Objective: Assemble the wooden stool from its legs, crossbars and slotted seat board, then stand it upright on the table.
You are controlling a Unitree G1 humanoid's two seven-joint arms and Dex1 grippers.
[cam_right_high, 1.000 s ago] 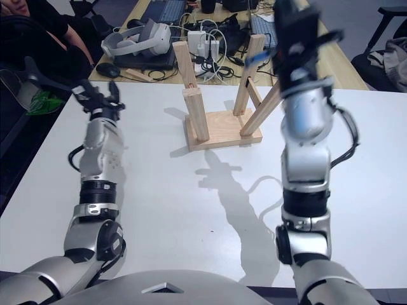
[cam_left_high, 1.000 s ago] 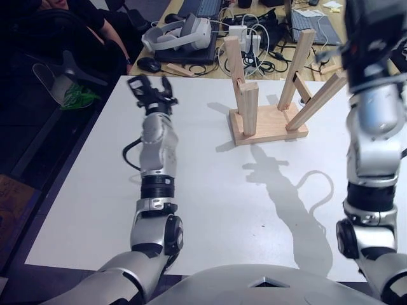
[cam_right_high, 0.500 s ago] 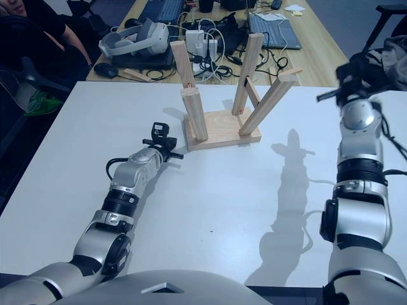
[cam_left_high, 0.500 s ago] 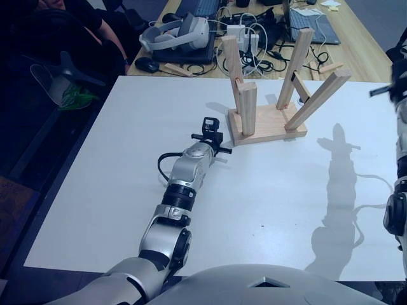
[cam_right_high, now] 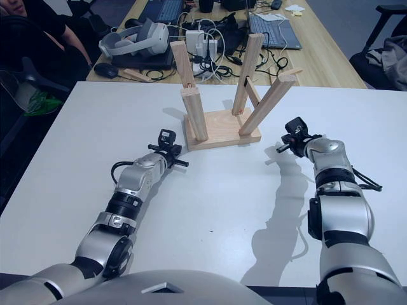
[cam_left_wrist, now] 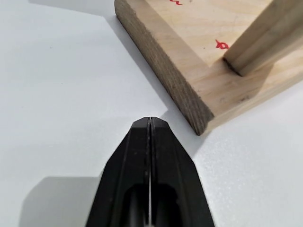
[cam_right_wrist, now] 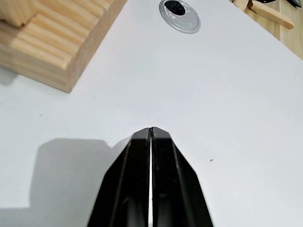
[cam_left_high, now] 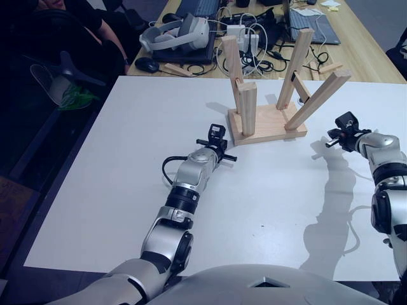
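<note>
The wooden stool rests upside down at the back of the white table (cam_left_high: 127, 190). Its seat board (cam_left_high: 270, 132) lies flat and four legs (cam_left_high: 249, 108) point up, the right pair (cam_left_high: 317, 100) leaning outward with a crossbar (cam_left_high: 303, 89) between them. My left gripper (cam_left_wrist: 149, 120) is shut with nothing in it, low over the table, its tip just short of the seat board's near left corner (cam_left_wrist: 199, 120). My right gripper (cam_right_wrist: 151, 130) is also shut and holds nothing; it hovers just off the board's right corner (cam_right_wrist: 61, 71).
A wooden desk behind the table holds a headset (cam_left_high: 178, 33), a mouse (cam_left_high: 148, 63), laptops, tangled cables and loose wooden sticks (cam_left_high: 181, 70). A round cable grommet (cam_right_wrist: 180, 9) sits in the table near my right gripper. Bare white surface stretches toward the front edge.
Both arms came down from raised poses. The left swung from the far left in to the board's left corner; the right dropped from high above to the board's right side.
</note>
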